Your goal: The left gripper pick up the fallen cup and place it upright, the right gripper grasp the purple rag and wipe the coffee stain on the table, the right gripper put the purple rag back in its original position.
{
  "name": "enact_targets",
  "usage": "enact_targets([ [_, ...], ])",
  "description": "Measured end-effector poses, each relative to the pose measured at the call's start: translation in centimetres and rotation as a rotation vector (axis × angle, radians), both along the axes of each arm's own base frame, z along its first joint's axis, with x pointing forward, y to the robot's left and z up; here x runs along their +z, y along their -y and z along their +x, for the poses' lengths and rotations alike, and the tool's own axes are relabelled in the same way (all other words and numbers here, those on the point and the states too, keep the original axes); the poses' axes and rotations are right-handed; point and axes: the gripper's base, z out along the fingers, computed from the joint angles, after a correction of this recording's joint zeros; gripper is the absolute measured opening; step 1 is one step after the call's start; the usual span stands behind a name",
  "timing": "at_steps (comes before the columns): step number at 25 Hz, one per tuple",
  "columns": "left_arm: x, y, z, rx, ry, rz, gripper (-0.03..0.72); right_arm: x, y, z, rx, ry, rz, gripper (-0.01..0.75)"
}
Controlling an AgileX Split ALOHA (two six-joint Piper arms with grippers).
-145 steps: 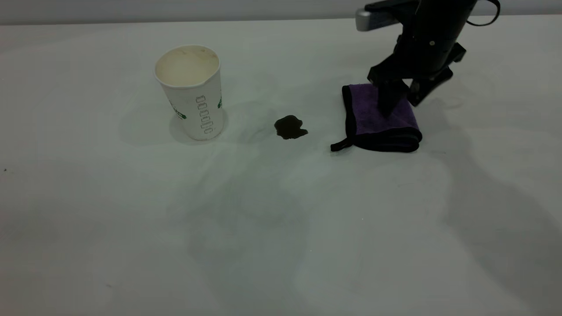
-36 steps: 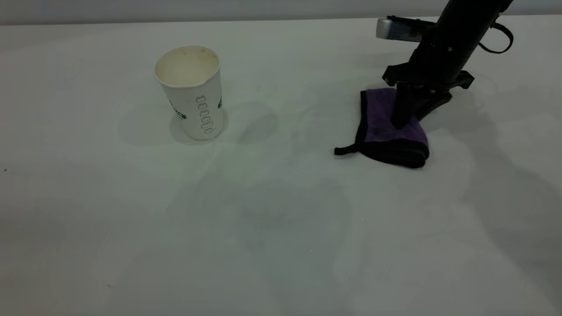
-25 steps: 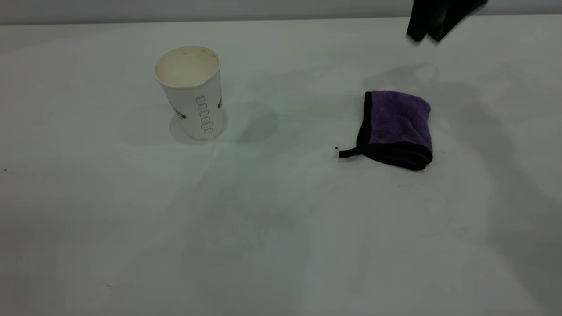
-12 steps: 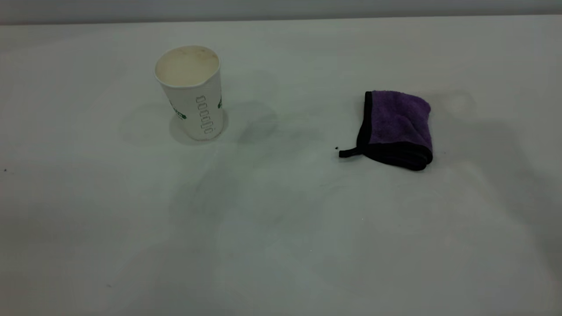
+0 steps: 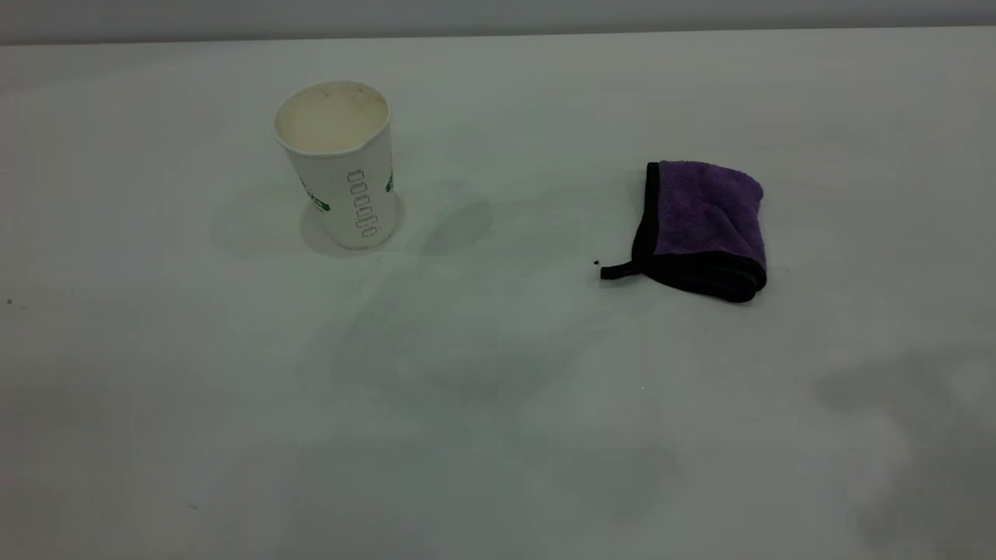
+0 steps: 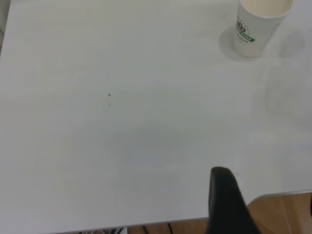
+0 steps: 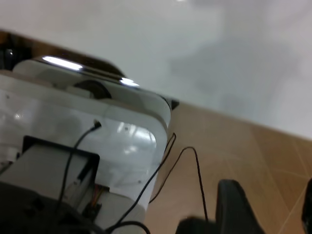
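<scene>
The cup [image 5: 334, 163] stands upright on the table [image 5: 498, 435] at the left, its cream inside showing. The purple rag [image 5: 704, 225] lies folded on the right, its black loop tail pointing toward the cup. No coffee stain shows on the table. Neither gripper shows in the exterior view. In the left wrist view the left gripper [image 6: 265, 209] is open and empty over the table's near edge, far from the cup [image 6: 261, 27]. In the right wrist view the right gripper [image 7: 270, 209] is open and empty, off the table and above wooden floor.
A tiny dark speck [image 5: 596, 263] lies just left of the rag's tail. The right wrist view shows a white arm base [image 7: 97, 146] with black cables beside the table edge [image 7: 195, 39]. Wooden floor [image 6: 287, 214] shows past the table's edge in the left wrist view.
The dark stain between cup and rag is gone. The right gripper let go of the rag, rose and left the exterior view. Cup and rag have not moved in the last second.
</scene>
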Motion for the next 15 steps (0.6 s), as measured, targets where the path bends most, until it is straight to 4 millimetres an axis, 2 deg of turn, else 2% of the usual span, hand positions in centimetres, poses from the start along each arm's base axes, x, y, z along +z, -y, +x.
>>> enact_targets([
  [8,0.0,0.0,0.0,-0.001,0.0,0.001,0.47,-1.0,1.2,-8.4,-0.028,0.146,0.012,0.376],
  [10,0.0,0.0,0.0,-0.001,0.0,0.001,0.47,-1.4,1.6,-10.0,-0.041,0.197,0.003,0.376],
  [15,0.0,0.0,0.0,-0.001,0.0,0.0,0.47,-0.4,2.4,-12.7,-0.107,0.457,0.008,0.376],
])
